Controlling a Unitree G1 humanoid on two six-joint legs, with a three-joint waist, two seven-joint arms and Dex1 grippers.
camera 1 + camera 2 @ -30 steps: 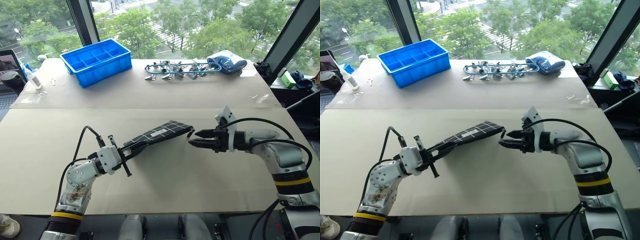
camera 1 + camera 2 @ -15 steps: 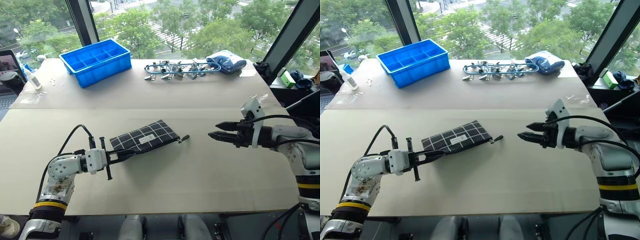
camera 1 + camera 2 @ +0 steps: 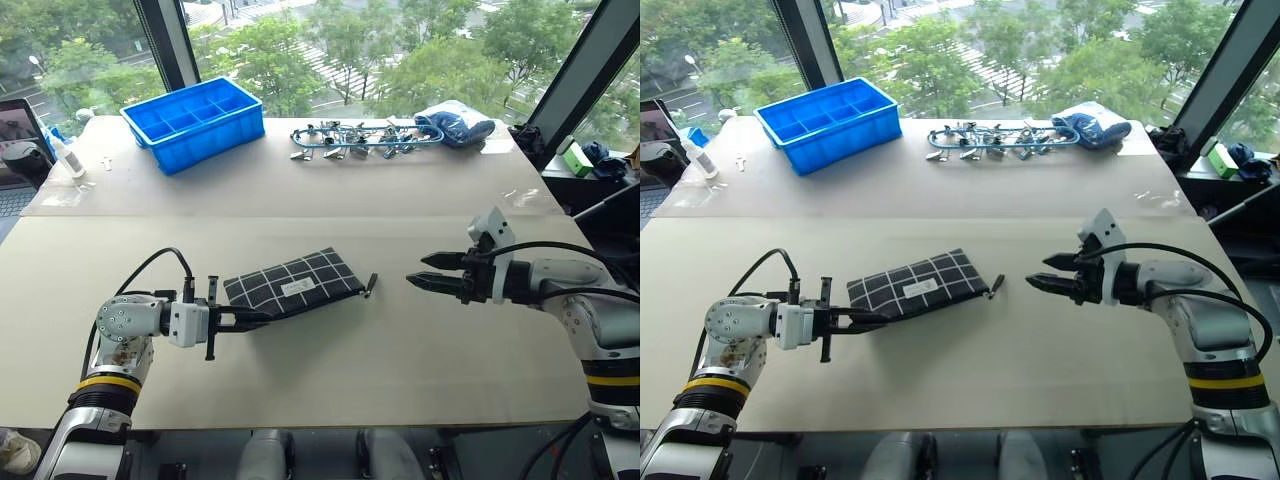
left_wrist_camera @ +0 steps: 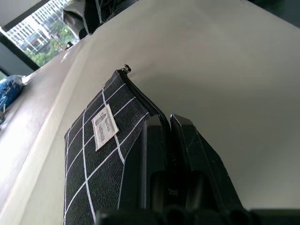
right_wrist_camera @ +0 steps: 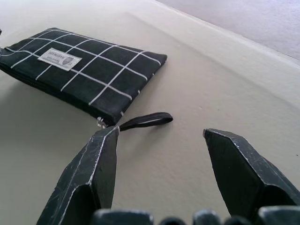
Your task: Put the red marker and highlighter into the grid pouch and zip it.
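Black grid pouch (image 3: 293, 284) held up at its left end, tilted over the near part of the beige table (image 3: 330, 370), white label up, zipped along its near edge. Left gripper (image 3: 252, 318) clamped shut on the pouch's near-left corner, fingers (image 4: 161, 154) pressed together over the zipper edge. Zipper pull strap (image 3: 369, 286) trailing off the pouch's right end onto the table. Right gripper (image 3: 418, 271) just beyond that strap, hovering apart from it, jaws spread wide and holding nothing, fingertips (image 5: 105, 145) aimed toward the pouch. Red marker and highlighter not to be made out anywhere. Farther back, past a seam in the tabletop: blue compartment bin (image 3: 193, 122) at far left, a string of metal clips (image 3: 350, 137) in the middle, a blue bundle in clear plastic (image 3: 455, 124) at far right. White bottle (image 3: 66, 156) by the left edge.
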